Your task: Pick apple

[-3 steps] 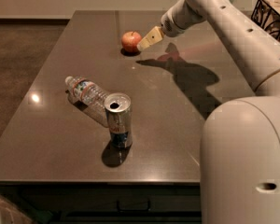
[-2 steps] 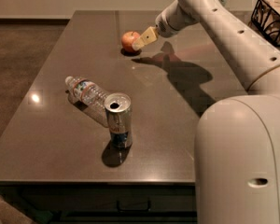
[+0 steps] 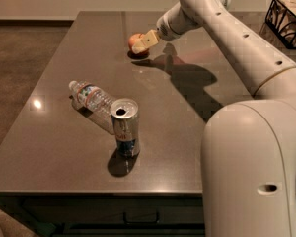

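The apple [image 3: 133,39] is small, round and red-orange. It sits on the dark table [image 3: 153,127] toward the far side, left of centre. My gripper [image 3: 144,42] reaches in from the right on the long white arm. Its pale fingertips are right at the apple's right side and partly cover it. I cannot tell whether they touch it.
A clear plastic water bottle [image 3: 92,98] lies on its side at the table's left middle. An open drink can [image 3: 125,127] stands upright just in front of it. A black wire basket [image 3: 288,19] stands at the far right. My white base [image 3: 254,172] fills the near right.
My gripper has moved left toward the apple and now overlaps its right side. The apple, bottle and can have not moved.
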You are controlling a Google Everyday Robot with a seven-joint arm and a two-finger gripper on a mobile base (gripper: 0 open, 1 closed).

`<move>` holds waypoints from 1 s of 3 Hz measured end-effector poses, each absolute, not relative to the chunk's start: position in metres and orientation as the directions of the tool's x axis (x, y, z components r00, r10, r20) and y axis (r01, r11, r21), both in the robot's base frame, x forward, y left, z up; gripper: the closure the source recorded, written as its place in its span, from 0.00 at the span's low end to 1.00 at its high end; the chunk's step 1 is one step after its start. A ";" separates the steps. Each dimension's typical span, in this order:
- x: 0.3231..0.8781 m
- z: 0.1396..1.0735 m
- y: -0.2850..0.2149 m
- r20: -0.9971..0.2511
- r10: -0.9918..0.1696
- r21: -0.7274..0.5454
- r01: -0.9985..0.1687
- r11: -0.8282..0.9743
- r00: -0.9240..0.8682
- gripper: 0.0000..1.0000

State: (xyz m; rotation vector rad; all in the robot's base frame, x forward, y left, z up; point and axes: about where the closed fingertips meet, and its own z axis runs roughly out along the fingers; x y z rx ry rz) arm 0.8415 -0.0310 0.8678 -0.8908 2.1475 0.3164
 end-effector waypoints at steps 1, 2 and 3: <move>0.840 0.866 -0.016 -0.742 -0.506 -0.058 -0.709 0.703 -0.441 0.00; 0.839 0.860 -0.005 -0.735 -0.523 -0.046 -0.736 0.675 -0.433 0.00; 0.835 0.856 0.005 -0.731 -0.537 -0.021 -0.772 0.636 -0.422 0.23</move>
